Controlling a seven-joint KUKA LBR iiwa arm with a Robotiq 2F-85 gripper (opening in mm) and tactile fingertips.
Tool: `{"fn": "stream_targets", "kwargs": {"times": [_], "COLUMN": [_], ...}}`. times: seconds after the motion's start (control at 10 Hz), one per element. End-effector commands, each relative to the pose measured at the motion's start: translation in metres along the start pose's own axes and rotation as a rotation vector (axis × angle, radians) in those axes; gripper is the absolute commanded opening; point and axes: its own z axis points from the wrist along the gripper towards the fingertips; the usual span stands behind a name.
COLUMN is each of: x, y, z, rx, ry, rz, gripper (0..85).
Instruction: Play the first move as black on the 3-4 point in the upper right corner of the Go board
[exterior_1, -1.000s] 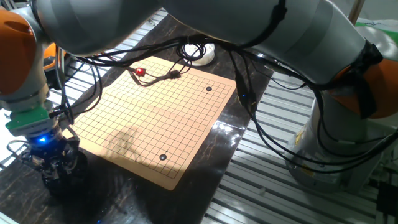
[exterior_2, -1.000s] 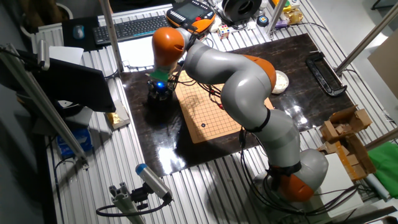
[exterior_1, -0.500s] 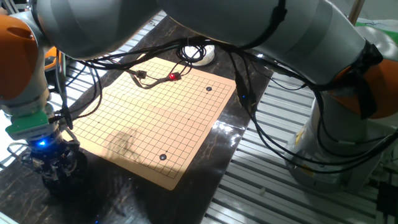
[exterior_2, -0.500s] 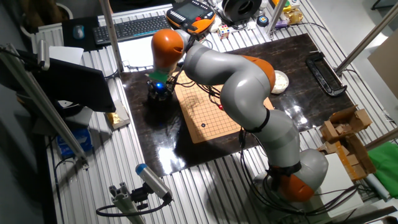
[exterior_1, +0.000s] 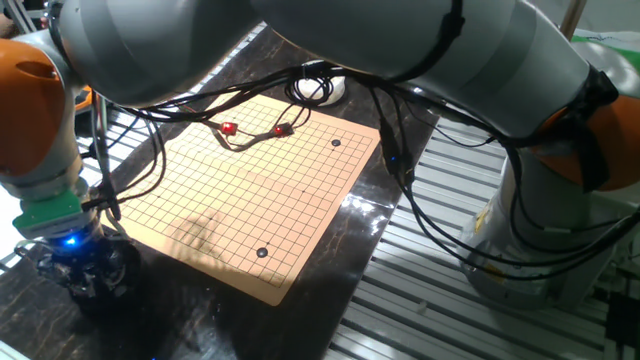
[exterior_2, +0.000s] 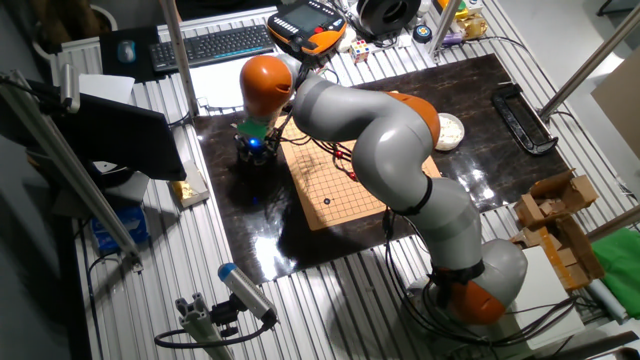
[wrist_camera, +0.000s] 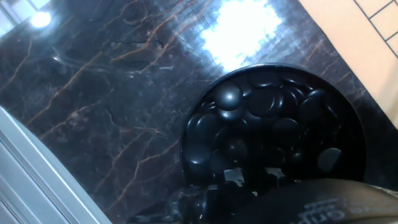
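The wooden Go board (exterior_1: 250, 190) lies on the dark marble slab; it also shows in the other fixed view (exterior_2: 335, 180). Two black stones lie on the board, one near the far right corner (exterior_1: 335, 143) and one near the front edge (exterior_1: 262, 253). A dark bowl (wrist_camera: 202, 102) holds several glossy black stones (wrist_camera: 267, 118) and stands just off the board's left side. My gripper (exterior_1: 85, 272) is lowered into this bowl (exterior_2: 253, 152). In the hand view only part of a finger (wrist_camera: 311, 202) shows at the bottom edge, so the gap between the jaws is hidden.
A cable with red connectors (exterior_1: 228, 128) hangs over the far part of the board. A white bowl (exterior_1: 328, 86) stands beyond the board's far edge. The arm's big grey links arch over the board. A keyboard (exterior_2: 210, 45) and a teach pendant (exterior_2: 305, 22) lie at the back.
The hand has sunk a little lower over the bowl. The cable with the red connectors has swung across the far part of the board.
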Motion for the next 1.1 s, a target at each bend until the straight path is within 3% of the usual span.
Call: {"fn": "stream_targets", "kwargs": {"times": [0.0, 0.3, 0.5, 0.8, 1.0], "x": [0.000, -0.001, -0.004, -0.016, -0.022], "y": [0.000, 0.000, -0.001, -0.006, -0.011], "z": [0.000, -0.001, -0.011, -0.040, -0.054], "rx": [0.000, -0.001, 0.027, 0.045, 0.063], "ry": [-0.001, -0.004, -0.018, 0.018, 0.011], "rz": [-0.008, -0.055, -0.107, -0.199, -0.247], "gripper": [21.7, 2.7, 6.3, 7.0, 7.3]}}
